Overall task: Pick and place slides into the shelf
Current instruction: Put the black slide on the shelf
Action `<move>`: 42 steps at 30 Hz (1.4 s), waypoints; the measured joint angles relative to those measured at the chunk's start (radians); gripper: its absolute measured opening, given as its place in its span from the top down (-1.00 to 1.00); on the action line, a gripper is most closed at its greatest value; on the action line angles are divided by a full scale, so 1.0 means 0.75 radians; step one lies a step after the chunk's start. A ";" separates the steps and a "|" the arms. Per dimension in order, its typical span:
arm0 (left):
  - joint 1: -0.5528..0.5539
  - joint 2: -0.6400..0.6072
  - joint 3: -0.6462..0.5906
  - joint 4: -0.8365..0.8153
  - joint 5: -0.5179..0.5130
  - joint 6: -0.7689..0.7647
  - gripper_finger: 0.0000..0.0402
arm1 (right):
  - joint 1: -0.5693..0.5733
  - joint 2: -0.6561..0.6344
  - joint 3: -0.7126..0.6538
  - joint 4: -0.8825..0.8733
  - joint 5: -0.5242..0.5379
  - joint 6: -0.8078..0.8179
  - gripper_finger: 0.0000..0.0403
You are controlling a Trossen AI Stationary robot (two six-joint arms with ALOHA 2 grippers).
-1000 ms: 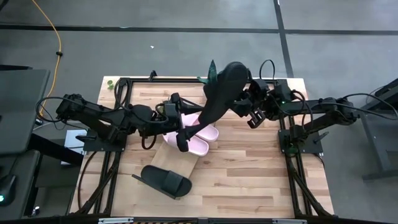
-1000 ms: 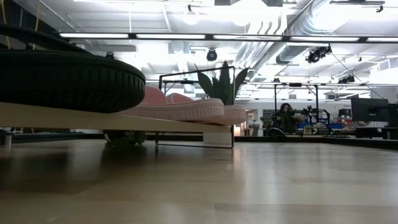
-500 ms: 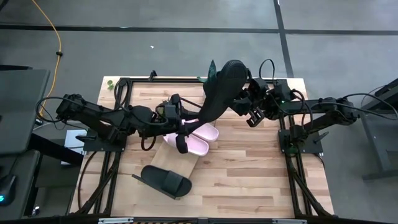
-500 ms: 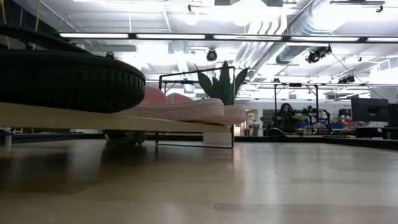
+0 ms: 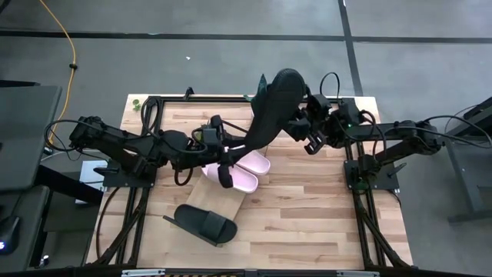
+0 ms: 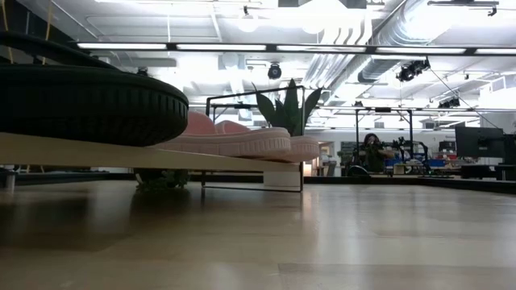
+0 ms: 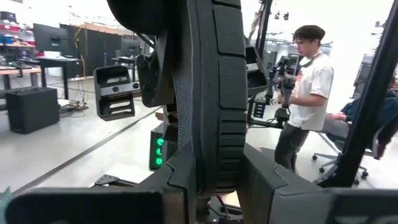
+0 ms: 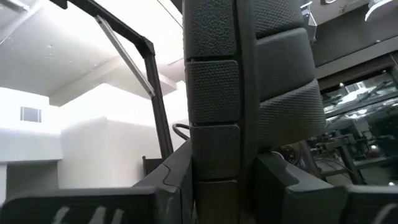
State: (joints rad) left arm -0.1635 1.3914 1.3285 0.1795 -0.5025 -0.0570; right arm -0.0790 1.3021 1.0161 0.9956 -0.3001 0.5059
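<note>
Black rubber fills both wrist views: we hold one black slide point(image 5: 270, 104) in the air between us, above the tabletop point(image 5: 323, 223) at about twelve o'clock from its centre. Our right tool point(image 5: 301, 132) is clamped on the upper end of that slide, its tread packed between the fingers point(image 8: 292, 193) in the right wrist view. Our left tool point(image 5: 227, 163) sits at the lower end, and the left wrist view shows the sole standing between its fingers point(image 7: 280, 193); we judge it closed on the slide too, though how firmly we cannot say. Two pink slides point(image 5: 247, 171) already lie on the shelf point(image 5: 240, 201), just under our left tool, and the other black slide point(image 5: 204, 221) rests at the shelf's seven o'clock end. So three appear placed and we are mid-handover with the last. Next, we think, one tool must let go cleanly while the other carries the slide down to a free stretch of the shelf, sole flat, without nudging the pink pair.
</note>
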 joint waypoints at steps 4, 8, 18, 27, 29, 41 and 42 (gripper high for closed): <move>0.000 0.000 0.000 0.000 -0.030 0.002 0.72 | -0.018 -0.014 0.000 -0.031 -0.001 0.023 0.51; 0.001 0.000 0.000 -0.001 -0.041 0.038 0.75 | -0.037 -0.052 -0.001 -0.109 -0.012 0.023 0.51; 0.001 -0.003 0.000 0.019 -0.039 0.046 0.68 | -0.043 -0.147 -0.004 -0.265 -0.049 0.011 0.51; 0.001 -0.009 0.000 0.051 -0.054 0.046 0.67 | -0.043 -0.203 -0.004 -0.307 -0.045 -0.037 0.06; 0.001 -0.009 0.000 0.051 -0.057 0.047 0.67 | -0.044 -0.210 -0.004 -0.309 -0.044 -0.039 -0.07; -0.001 -0.053 -0.003 -0.053 -0.149 0.300 0.73 | -0.140 -0.491 0.007 -0.575 0.004 -0.059 -0.25; -0.001 -0.067 -0.002 -0.068 -0.165 0.326 0.72 | -0.145 -0.523 0.006 -0.633 0.022 -0.059 -0.24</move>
State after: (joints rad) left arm -0.1642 1.3415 1.3270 0.1282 -0.6259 0.1871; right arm -0.1877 0.9102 1.0204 0.5210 -0.2836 0.4618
